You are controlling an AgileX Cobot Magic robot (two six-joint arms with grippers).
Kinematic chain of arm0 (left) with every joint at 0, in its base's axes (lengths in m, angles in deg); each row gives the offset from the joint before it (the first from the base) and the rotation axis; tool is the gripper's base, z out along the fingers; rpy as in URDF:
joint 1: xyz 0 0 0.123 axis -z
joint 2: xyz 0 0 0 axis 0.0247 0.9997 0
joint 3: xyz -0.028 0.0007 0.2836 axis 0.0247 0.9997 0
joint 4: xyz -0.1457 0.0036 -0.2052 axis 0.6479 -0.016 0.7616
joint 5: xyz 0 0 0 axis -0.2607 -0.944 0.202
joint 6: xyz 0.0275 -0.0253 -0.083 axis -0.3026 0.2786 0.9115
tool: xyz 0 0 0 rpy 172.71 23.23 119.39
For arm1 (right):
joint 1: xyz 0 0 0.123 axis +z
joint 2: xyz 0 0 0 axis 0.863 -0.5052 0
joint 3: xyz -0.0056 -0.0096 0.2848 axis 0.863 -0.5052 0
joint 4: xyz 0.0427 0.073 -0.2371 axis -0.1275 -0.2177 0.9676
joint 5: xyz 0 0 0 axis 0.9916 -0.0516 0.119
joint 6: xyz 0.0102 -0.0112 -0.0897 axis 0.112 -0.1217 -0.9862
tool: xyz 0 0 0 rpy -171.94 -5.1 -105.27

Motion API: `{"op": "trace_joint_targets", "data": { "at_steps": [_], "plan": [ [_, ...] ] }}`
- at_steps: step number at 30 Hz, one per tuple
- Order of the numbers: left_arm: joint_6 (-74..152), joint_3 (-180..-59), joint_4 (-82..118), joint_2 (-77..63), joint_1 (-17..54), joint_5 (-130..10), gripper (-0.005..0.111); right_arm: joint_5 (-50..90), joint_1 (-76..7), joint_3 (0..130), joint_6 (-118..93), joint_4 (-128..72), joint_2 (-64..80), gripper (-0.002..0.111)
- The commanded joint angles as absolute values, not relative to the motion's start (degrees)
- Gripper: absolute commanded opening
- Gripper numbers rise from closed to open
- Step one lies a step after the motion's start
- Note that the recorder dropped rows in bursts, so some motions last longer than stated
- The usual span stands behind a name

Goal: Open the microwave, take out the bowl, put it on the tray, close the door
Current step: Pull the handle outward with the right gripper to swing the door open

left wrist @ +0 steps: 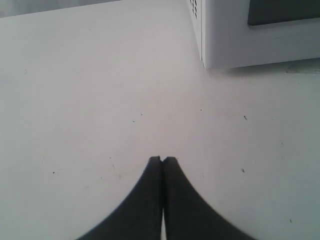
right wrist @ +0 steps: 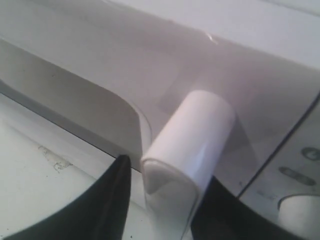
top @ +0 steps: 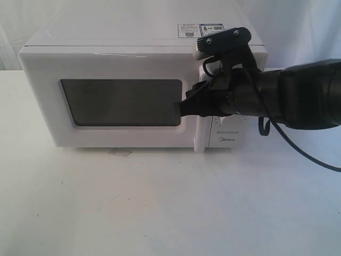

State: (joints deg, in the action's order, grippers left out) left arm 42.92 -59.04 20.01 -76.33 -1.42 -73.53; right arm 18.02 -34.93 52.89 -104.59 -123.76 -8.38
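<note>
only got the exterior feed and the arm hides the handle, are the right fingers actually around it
Observer: Yes. The right gripper straddles the door handle, with a gap showing beside one finger, so it is not clamped.
Operator: ok and the left arm, cant see it at all here
Observer: The left gripper is shut and empty, hanging over the bare table near a corner of the microwave.
</note>
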Motion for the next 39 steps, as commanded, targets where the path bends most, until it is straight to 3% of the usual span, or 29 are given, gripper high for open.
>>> {"op": "trace_joint_targets", "data": {
  "at_steps": [1,4,10,17,32,39],
  "plan": [
    [43.1,-58.8,20.3,-76.6,-1.4,-73.7,0.0,18.8,-34.4,54.1,-103.2,-123.8,-9.8,0.035],
    [43.1,-58.8,20.3,-76.6,-1.4,-73.7,0.0,19.6,-34.4,54.7,-102.5,-123.7,-9.8,0.028],
    [43.1,-58.8,20.3,-76.6,-1.4,-73.7,0.0,19.6,-34.4,55.2,-102.3,-123.4,-9.8,0.0],
    [43.1,-58.8,20.3,-76.6,-1.4,-73.7,0.0,19.3,-34.4,55.1,-102.3,-123.0,-8.4,0.0],
    [43.1,-58.8,20.3,-76.6,-1.4,-73.7,0.0,-5.2,-34.5,51.7,-109.5,-123.1,-5.2,0.0],
    [43.1,-58.8,20.3,-76.6,-1.4,-73.7,0.0,-9.7,-34.5,51.7,-112.6,-123.7,-5.3,0.0]
  ]
}}
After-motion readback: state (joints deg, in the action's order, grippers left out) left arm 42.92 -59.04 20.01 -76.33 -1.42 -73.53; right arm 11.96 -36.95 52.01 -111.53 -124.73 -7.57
